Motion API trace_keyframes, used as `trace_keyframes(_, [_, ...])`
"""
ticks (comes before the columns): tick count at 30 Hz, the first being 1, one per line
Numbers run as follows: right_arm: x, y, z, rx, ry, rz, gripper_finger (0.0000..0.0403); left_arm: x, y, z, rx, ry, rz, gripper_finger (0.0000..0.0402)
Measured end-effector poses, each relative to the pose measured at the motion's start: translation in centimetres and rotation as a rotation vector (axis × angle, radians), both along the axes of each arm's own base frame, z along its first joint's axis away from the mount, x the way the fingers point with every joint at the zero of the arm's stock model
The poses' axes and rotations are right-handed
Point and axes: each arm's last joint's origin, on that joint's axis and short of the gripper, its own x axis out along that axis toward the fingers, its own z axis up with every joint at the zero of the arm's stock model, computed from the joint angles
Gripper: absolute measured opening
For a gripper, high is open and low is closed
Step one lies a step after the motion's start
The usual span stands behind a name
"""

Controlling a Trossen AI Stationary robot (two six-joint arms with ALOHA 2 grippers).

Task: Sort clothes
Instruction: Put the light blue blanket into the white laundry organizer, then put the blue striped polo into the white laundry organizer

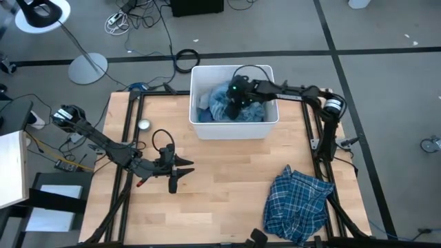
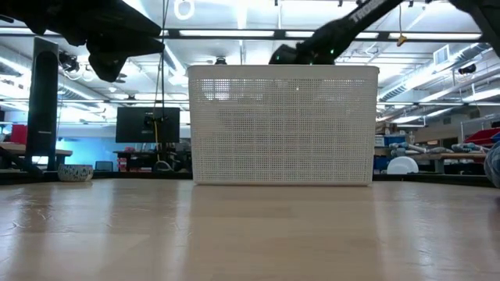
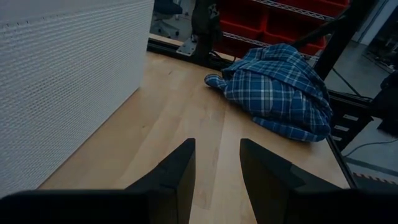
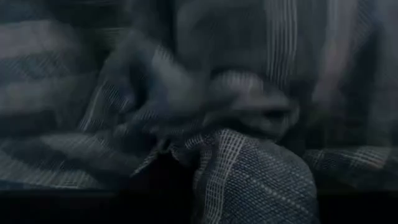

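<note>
Plaid cloth (image 4: 249, 180), crumpled and grey-blue, fills the view directly before the right gripper (image 1: 238, 93), sunk into the white bin (image 1: 269, 127); finger state indeterminable. Left gripper (image 3: 216, 171), fingers apart, faces a rumpled plaid shirt (image 3: 280, 90).

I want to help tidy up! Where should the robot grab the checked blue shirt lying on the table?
Probably from straight above, pinching a raised fold near the middle of the plaid shirt. It lies crumpled in a heap on the table, so its humps stick up, while its flat edges hug the wood.
</note>
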Motion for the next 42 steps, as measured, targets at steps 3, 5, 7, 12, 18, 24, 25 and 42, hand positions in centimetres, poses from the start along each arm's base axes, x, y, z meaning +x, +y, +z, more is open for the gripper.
trace_keyframes(3, [0.1,-0.4,-0.8,0.085,-0.026,0.013,0.0202,0.0,0.0,-0.1,0.003,0.005,0.0,0.0131])
trace_keyframes(5, [-0.1,-0.5,-0.6,0.1,-0.039,0.02,0.022,0.0,0.0,-0.1,0.002,0.004,0.0,0.0131])
trace_keyframes(7, [-0.5,-0.2,0.5,0.092,-0.054,0.024,0.0234,0.0,0.0,-0.1,0.003,0.005,-0.001,0.0131])
trace_keyframes(12, [-2.1,0.8,6.1,0.019,-0.179,0.046,0.0249,0.0,0.0,-0.1,0.003,0.004,-0.001,0.0131])
trace_keyframes(18, [-5.9,3.1,13.5,-0.133,-0.347,0.046,0.024,0.0,0.0,-0.1,0.001,0.004,-0.003,0.0131])
trace_keyframes(24, [-10.6,7.1,18.6,-0.21,-0.438,0.045,0.0231,0.0,0.0,0.0,-0.001,0.0,-0.003,0.0131])
trace_keyframes(25, [-11.4,8.0,19.1,-0.203,-0.448,0.05,0.0231,0.0,0.0,0.0,-0.001,0.0,-0.003,0.0131])
trace_keyframes(42, [-18.4,22.9,16.5,0.086,-0.079,0.073,0.023,0.5,-0.1,-0.6,0.019,0.006,0.044,0.0131])
